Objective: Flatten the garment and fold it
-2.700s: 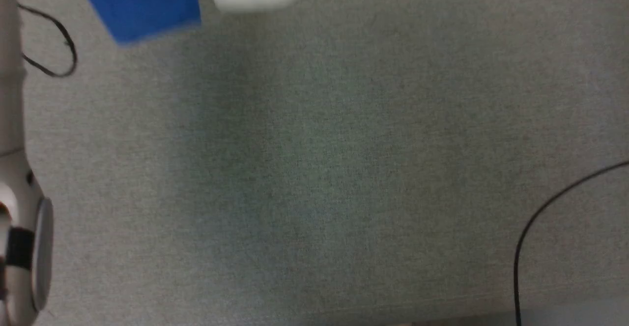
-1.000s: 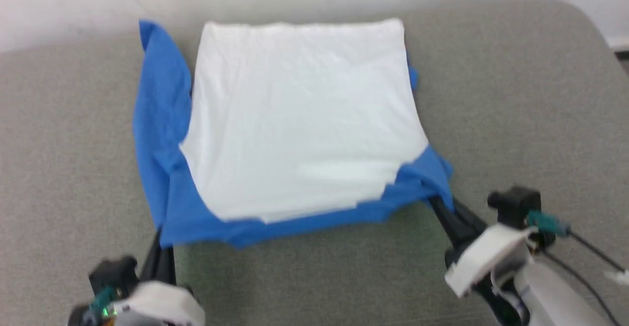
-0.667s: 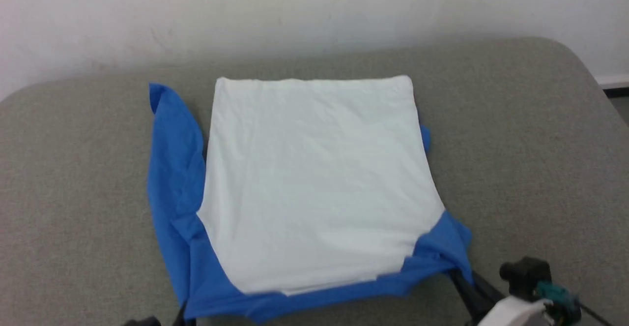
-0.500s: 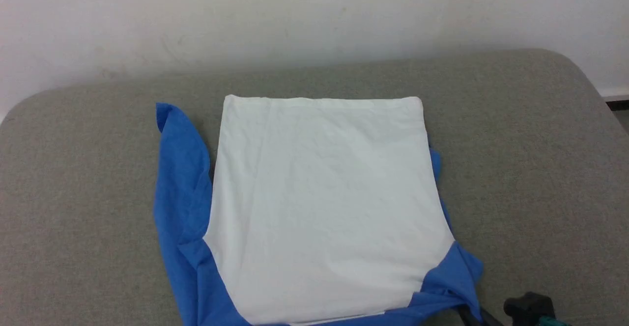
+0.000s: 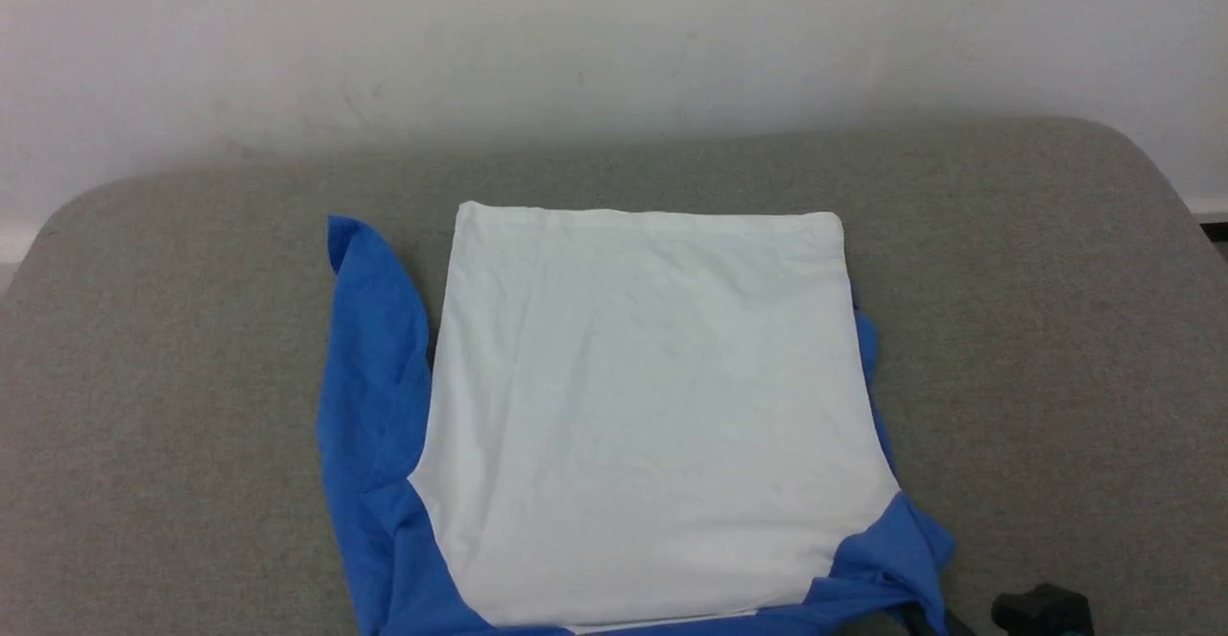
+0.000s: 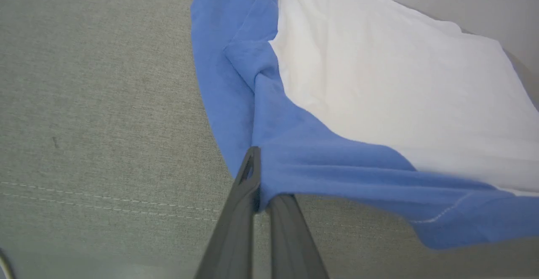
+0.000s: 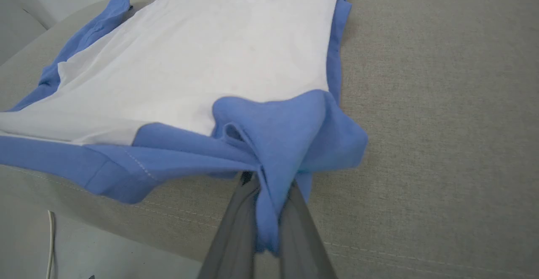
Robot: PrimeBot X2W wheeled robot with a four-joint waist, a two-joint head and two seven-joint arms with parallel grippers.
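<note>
The garment [image 5: 652, 406] lies spread on the grey padded table [image 5: 1055, 329], white body up, with blue sleeves along its left side and its near edge. In the left wrist view my left gripper [image 6: 263, 182] is shut on the blue fabric [image 6: 303, 161] at the near left corner. My right gripper [image 7: 269, 186] pinches a bunched blue fold [image 7: 286, 136] at the near right corner, and the cloth drapes over its fingertips. The near edge hangs slightly raised between the two grips. A dark part of the right wrist [image 5: 1041, 612] pokes in at the head view's bottom right.
A pale wall [image 5: 614, 41] stands right behind the table's far edge. The table's rounded corners show at far left and far right. Bare grey surface flanks the garment on both sides. Below the table's near edge a thin cable [image 7: 50, 245] lies on the floor.
The head camera has tilted up, so the whole picture slid down and both grippers are now mostly past its bottom edge. The garment lies as it did, with both near corners still held.
</note>
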